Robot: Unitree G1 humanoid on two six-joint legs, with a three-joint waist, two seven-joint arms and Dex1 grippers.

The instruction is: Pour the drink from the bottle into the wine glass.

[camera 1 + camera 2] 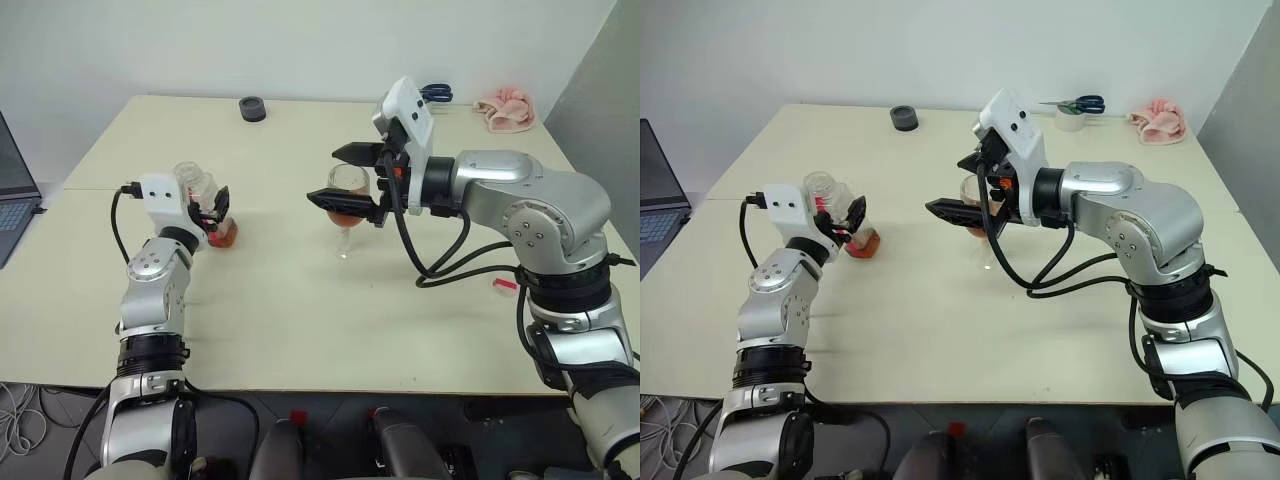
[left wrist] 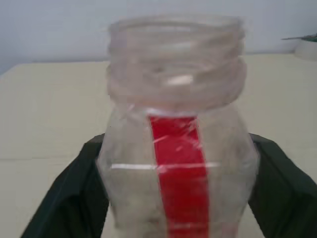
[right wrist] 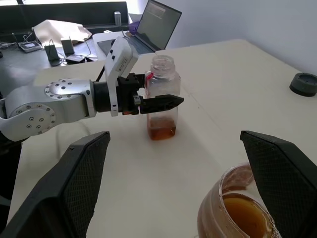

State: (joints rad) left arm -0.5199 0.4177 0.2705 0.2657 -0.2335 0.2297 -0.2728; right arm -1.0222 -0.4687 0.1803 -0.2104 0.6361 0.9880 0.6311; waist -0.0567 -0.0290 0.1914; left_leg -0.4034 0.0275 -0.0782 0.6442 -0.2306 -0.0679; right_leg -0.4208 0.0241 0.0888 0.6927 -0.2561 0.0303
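Item, left arm and left gripper (image 1: 215,212): the gripper over the left part of the table (image 1: 300,330), about mid-depth. Fingers stand either side of the bottle (image 3: 161,96), spread a little wider than its body; whether the pads touch the plastic cannot be told. Judged a release in progress, the bottle set upright on the table.

Item, bottle: clear plastic, squarish, red label strip, mouth uncapped. Upright on the left part of the table, well apart from the glass. A shallow remainder of drink (image 3: 161,132) lies at its base; most of the contents judged already poured.

Item, glass (image 1: 347,200): stemmed, upright near the table's middle, bowl holding amber drink to roughly half. The pour looks essentially done.

Item, right gripper (image 1: 355,178): jaws wide, one finger on each side of the bowl, not closed on it. Judged placed there to steady or guard the glass during pouring; contact with the bowl cannot be told.

Item, black lid (image 1: 253,108): far edge, left of centre, apart from the work.

Item, red cap (image 1: 506,285): on the table at the right, beside the right arm, set aside so the bottle mouth stays free.

Item, scissors (image 1: 1077,103) and pink cloth (image 1: 505,108): far right corner, unused.

Item, laptop (image 1: 12,190): beyond the table's left edge.
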